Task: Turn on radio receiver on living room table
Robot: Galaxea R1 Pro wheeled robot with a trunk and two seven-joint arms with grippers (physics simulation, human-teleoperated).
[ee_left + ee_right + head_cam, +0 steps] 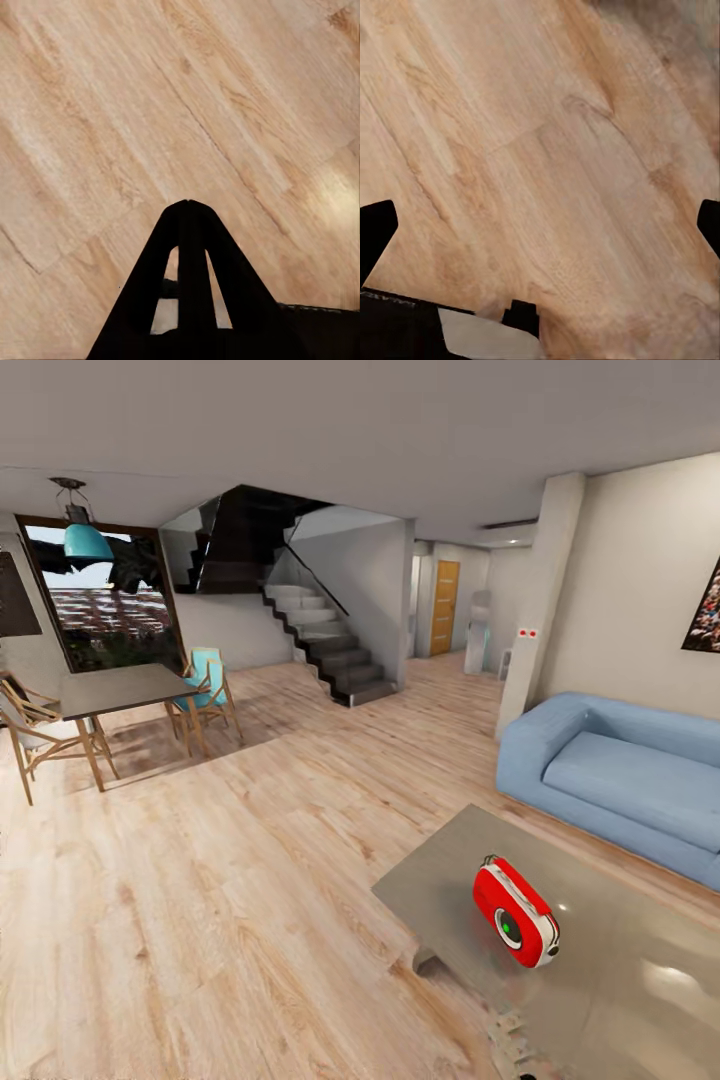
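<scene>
The red radio receiver (515, 911), with a white side band and a round dial on its face, stands on the low glossy grey-beige table (620, 980) at the lower right of the head view. In the left wrist view my left gripper (189, 204) is shut, its dark fingers meeting at the tips above the wood floor. In the right wrist view my right gripper (540, 221) is open, one dark finger (375, 232) at each side edge of the picture, with only plank floor between them. Neither gripper is near the radio.
A blue sofa (620, 780) stands behind the low table at the right. A taller dark-topped table (120, 690) with chairs is at the far left. Stairs (325, 645) rise at the back. Light wood floor (230, 880) spreads between me and the low table.
</scene>
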